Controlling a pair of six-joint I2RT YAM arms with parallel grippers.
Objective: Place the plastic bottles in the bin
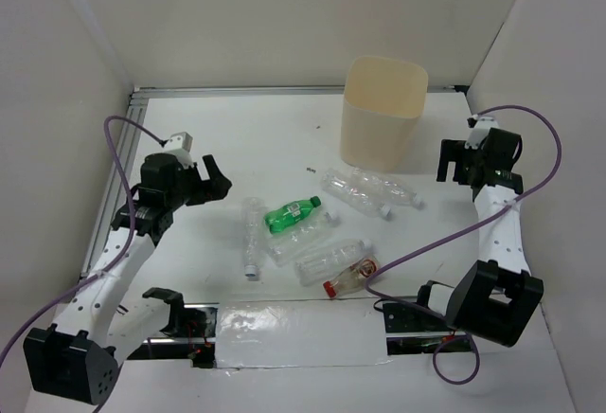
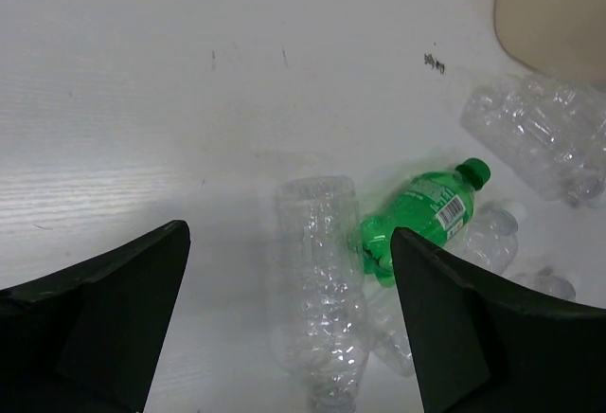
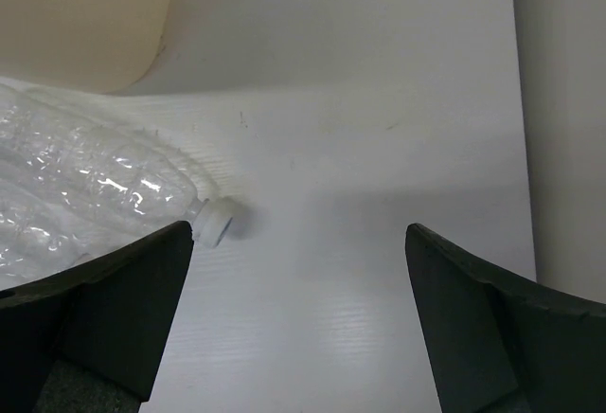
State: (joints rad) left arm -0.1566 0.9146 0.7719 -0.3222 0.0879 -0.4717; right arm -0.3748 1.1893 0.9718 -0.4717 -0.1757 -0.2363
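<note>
The beige bin (image 1: 379, 134) stands at the back of the table, right of centre. Several plastic bottles lie in front of it: a green one (image 1: 294, 214), a clear one (image 1: 251, 235) left of it, two clear ones (image 1: 369, 191) by the bin's foot, two more clear ones (image 1: 329, 258), and a red-capped one (image 1: 350, 278). My left gripper (image 1: 220, 178) is open and empty, left of the pile. In the left wrist view it (image 2: 289, 233) hovers over the clear bottle (image 2: 317, 299) beside the green bottle (image 2: 421, 212). My right gripper (image 1: 442, 162) is open and empty, right of the bin.
White walls close in the table on the left, back and right. The right wrist view shows the bin's wall (image 3: 76, 15), a clear bottle (image 3: 85, 176) with its white cap (image 3: 216, 221), and the right wall (image 3: 563, 100). A small dark mark (image 1: 310, 169) lies on the table.
</note>
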